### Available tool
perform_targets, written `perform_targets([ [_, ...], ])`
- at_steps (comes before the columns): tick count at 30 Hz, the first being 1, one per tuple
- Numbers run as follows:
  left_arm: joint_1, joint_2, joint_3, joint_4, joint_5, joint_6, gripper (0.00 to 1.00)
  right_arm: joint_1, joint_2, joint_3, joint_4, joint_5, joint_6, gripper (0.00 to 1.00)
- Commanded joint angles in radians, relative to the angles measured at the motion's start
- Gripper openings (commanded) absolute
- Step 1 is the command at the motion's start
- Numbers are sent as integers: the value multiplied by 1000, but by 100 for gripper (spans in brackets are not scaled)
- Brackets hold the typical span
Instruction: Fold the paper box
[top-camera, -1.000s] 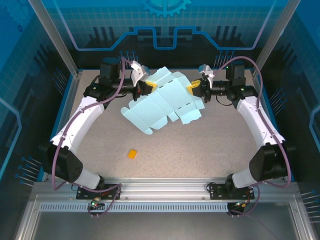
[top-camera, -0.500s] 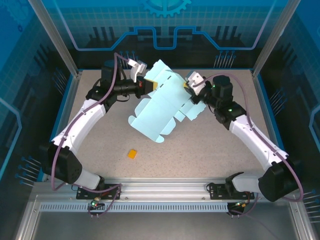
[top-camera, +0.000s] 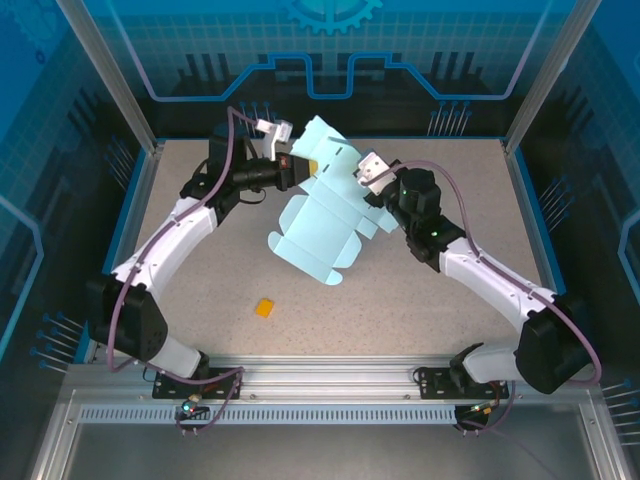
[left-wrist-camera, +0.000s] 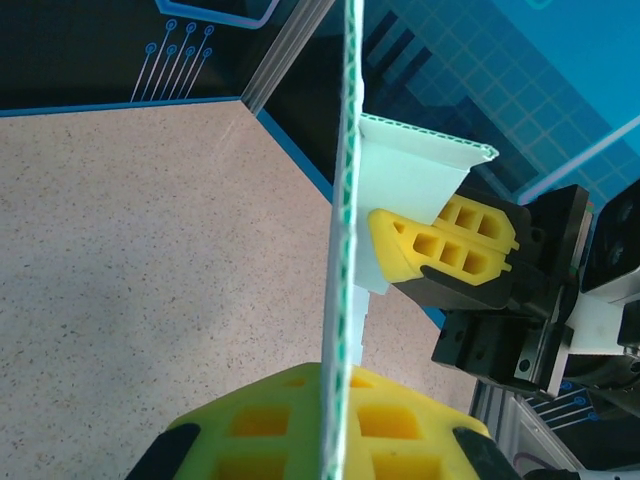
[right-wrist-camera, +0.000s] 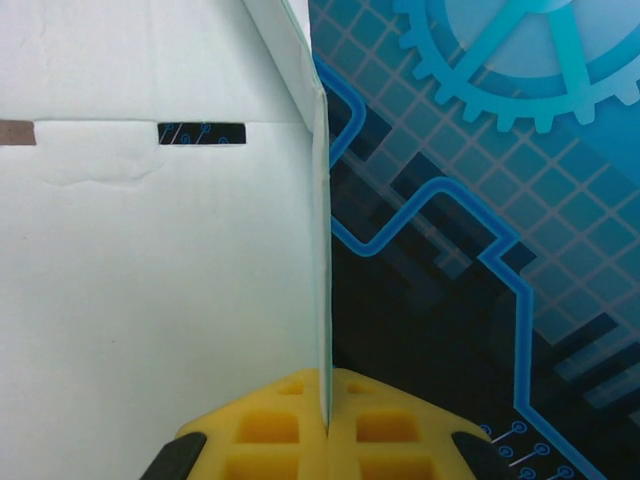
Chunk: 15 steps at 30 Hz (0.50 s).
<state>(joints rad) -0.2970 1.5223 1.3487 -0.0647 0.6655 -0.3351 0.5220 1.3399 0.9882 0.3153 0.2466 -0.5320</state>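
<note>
A small orange block (top-camera: 264, 308) lies alone on the speckled beige table (top-camera: 420, 320), near its front left. A blue backdrop panel (top-camera: 200, 50) with a gear graphic (top-camera: 332, 12) stands behind, and an aluminium rail (top-camera: 330, 378) runs along the near edge

A speckled beige tabletop (top-camera: 420, 300) sits enclosed by blue gear-and-circuit printed wall panels (top-camera: 330, 40), aluminium corner posts (top-camera: 105, 75) and a slotted front rail (top-camera: 330, 385).

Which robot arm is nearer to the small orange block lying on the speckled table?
Left. The left arm bends beside the small orange block, on its left; the right arm lies farther away, on its right.
</note>
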Motion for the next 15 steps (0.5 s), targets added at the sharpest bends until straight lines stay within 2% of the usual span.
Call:
perform_targets([
  [1, -11, -7, -8, 93, -32, -6, 0, -19, -9, 10, -72, -84, 47, 0],
  [6, -8, 10, -33, 108, -93, 19, 0, -101, -23, 70, -258, -303, 126, 1],
  [8, -9, 23, -46, 129, -98, 14, 4, -135, -8, 101, -325, -379, 146, 1],
  [15, -8, 83, -90, 209, -96, -14, 9, -229, 90, 230, -551, -636, 198, 1],
])
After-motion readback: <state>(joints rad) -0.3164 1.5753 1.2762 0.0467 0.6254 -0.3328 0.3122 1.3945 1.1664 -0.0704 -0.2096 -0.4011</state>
